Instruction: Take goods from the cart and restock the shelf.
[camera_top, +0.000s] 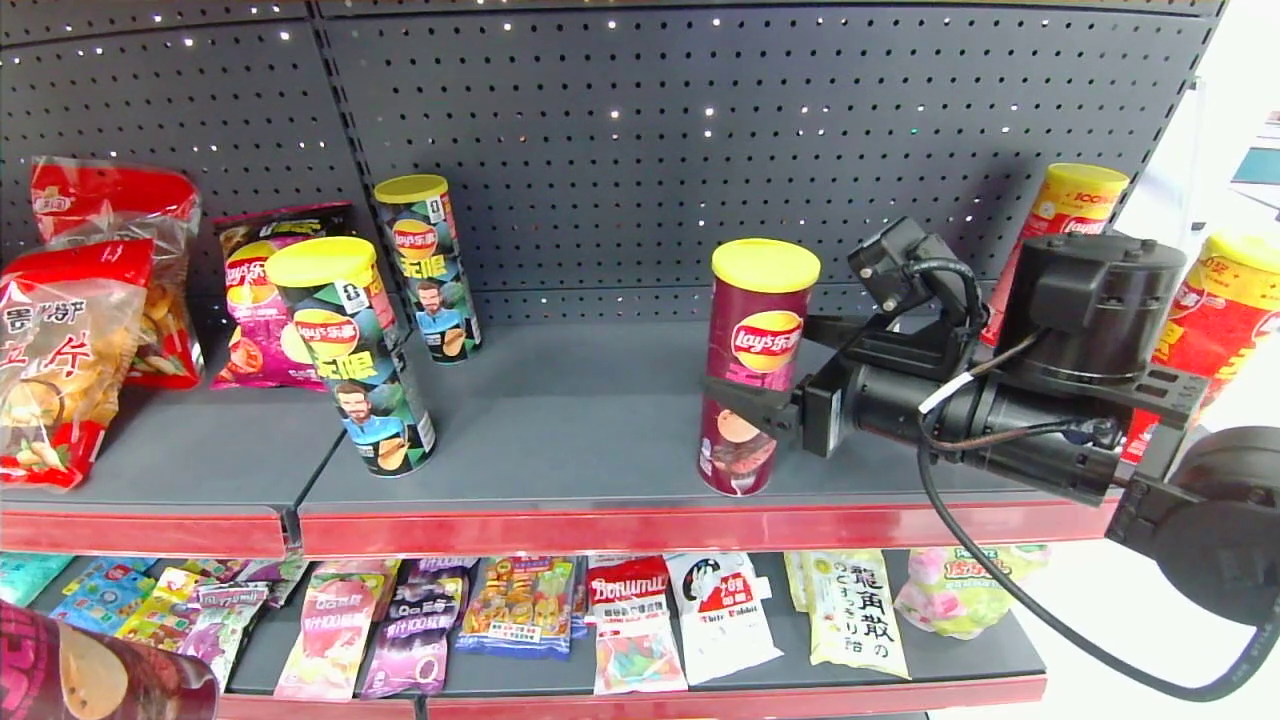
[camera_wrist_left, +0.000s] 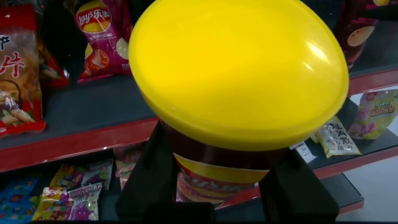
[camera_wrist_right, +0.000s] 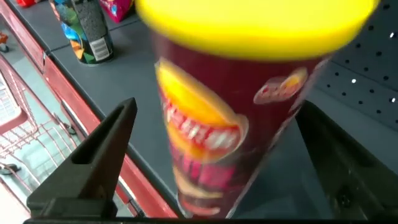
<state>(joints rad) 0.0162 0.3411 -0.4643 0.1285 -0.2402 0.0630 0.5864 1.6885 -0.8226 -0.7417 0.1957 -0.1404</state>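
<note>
Pegboard at the back, grey top shelf with a red front lip. You've got the maroon can upright on that shelf, close to the lip, yellow lid on, well apart from the stock on both sides. Right gripper sits at its mid-height, arm reaching from the right. Jaws are spread, one finger on each side of the can. The right wrist view shows a gap on at least one side, so read it as released, not clamping. Left gripper is clenched on a second can, same maroon with a yellow lid, held low on the left, in front of the lower shelf. Its body shows at the head view's bottom-left corner. Left of the maroon can you have a front teal can near the lip and a rear teal can by the pegboard. Past those come a purple bag and red bags. On the right, two red cans stand behind the right arm. Candy packets lie in a row on the lower shelf. A red wire cart shows in the right wrist view, below the shelf front.
</note>
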